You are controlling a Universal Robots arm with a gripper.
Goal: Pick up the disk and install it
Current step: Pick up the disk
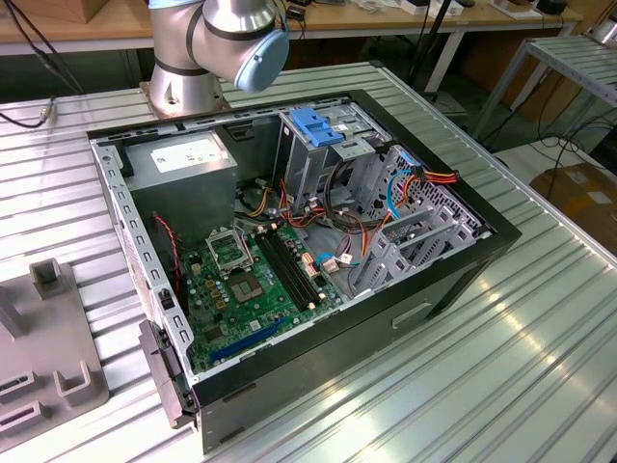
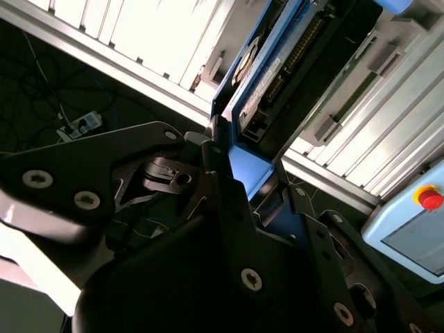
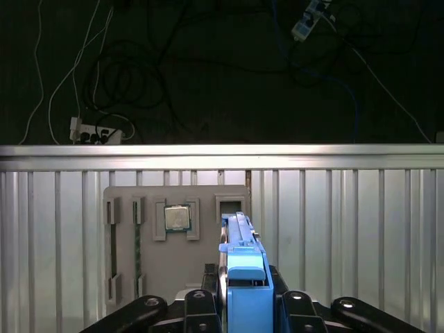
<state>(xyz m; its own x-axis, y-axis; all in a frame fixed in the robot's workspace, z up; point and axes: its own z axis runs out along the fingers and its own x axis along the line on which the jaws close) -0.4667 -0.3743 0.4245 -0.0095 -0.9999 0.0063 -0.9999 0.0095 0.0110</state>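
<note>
Gripper [image 3: 243,309] w/ disk [image 3: 239,243] clamped (blue-railed) over grey tray [image 3: 173,267].

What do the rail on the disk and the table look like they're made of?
The rail framing the disk looks like moulded plastic: bright blue, matte, evenly coloured. The table seems bare metal, probably aluminium: silvery ribbed slats with bright reflections.

Robotics lab with a wired-up workbench.
Ahead of the end effector [image 3: 245,306] lies a ribbed metal surface [image 3: 347,229] carrying a grey parts tray [image 3: 177,270]; beyond it, power strips [image 3: 94,133] and loose cables [image 3: 132,76] cross a dark floor [image 3: 229,104].
</note>
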